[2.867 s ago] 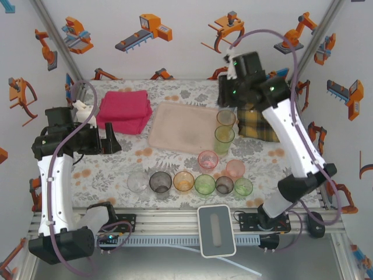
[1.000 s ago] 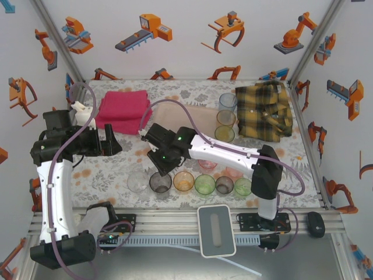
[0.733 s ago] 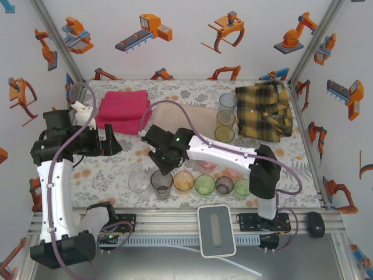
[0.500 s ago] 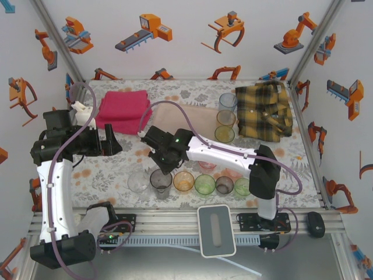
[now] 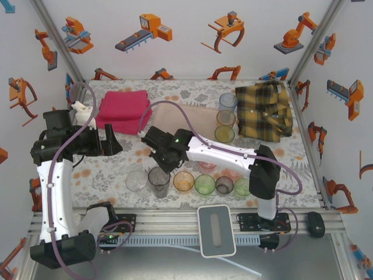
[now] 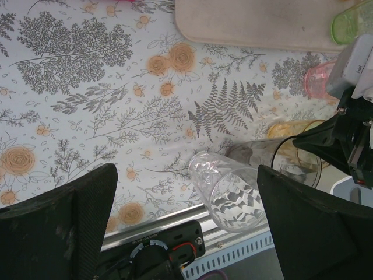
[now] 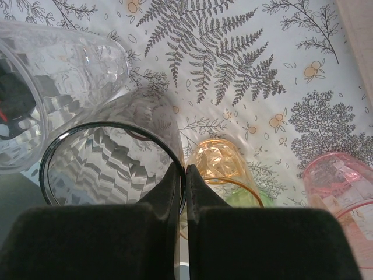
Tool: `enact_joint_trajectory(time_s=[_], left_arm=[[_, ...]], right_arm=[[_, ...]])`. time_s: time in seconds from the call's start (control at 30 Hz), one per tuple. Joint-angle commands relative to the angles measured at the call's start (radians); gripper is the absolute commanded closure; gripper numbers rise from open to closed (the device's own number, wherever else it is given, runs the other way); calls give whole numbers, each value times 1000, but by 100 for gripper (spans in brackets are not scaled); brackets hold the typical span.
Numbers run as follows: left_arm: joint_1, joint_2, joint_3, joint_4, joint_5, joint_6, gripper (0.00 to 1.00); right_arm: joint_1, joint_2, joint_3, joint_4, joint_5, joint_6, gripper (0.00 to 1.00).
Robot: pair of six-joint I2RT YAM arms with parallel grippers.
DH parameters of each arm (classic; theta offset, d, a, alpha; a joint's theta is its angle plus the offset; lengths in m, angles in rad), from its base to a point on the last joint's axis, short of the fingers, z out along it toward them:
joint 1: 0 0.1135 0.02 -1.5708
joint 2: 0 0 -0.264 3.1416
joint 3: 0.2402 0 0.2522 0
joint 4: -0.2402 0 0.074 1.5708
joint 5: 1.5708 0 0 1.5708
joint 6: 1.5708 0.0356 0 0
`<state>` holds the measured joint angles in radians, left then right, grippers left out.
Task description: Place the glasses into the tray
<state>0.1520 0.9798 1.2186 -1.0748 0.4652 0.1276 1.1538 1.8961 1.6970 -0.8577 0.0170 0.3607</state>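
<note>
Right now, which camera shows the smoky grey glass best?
The right wrist view: the smoky grey glass is large and sharp, its rim pinched by the right end effector. The top view shows it small; the left wrist view shows it partly behind that end effector.

tray point(image 5: 201, 125) pale pink | towel point(image 5: 122, 109) magenta | shirt point(image 5: 265, 111) yellow-black plaid | cloth point(image 6: 116, 87) white, grey ferns, orange flowers | smoky grey glass point(image 7: 105, 157) | clear glass point(image 7: 58, 58) | orange glass point(image 7: 218, 160) | green glass point(image 5: 204, 185) | pink glass point(image 7: 341, 175) | walls point(image 5: 175, 52) white, orange robots
</note>
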Motion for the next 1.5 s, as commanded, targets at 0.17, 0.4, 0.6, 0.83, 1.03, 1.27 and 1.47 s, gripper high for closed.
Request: enact_joint_trajectory(time_s=[0.17, 0.4, 0.6, 0.83, 1.03, 1.27, 1.47], left_arm=[[12, -5, 8, -16, 29, -6, 3], [15, -5, 14, -14, 34, -9, 3], [20, -6, 15, -14, 42, -9, 3], [30, -2, 19, -14, 58, -15, 3], [37, 4, 24, -14, 62, -15, 3], [39, 7, 27, -14, 59, -13, 3], [40, 7, 22, -12, 57, -12, 3]], right_arm=[[3, 2, 68, -55, 53, -47, 99], [-14, -5, 112, -68, 29, -58, 100], [-52, -13, 143, -82, 23, -66, 100], [-124, -10, 218, -114, 23, -96, 100], [-200, 20, 332, -169, 52, -148, 100], [-334, 30, 371, -179, 64, -193, 100], [-441, 12, 351, -177, 101, -222, 100]])
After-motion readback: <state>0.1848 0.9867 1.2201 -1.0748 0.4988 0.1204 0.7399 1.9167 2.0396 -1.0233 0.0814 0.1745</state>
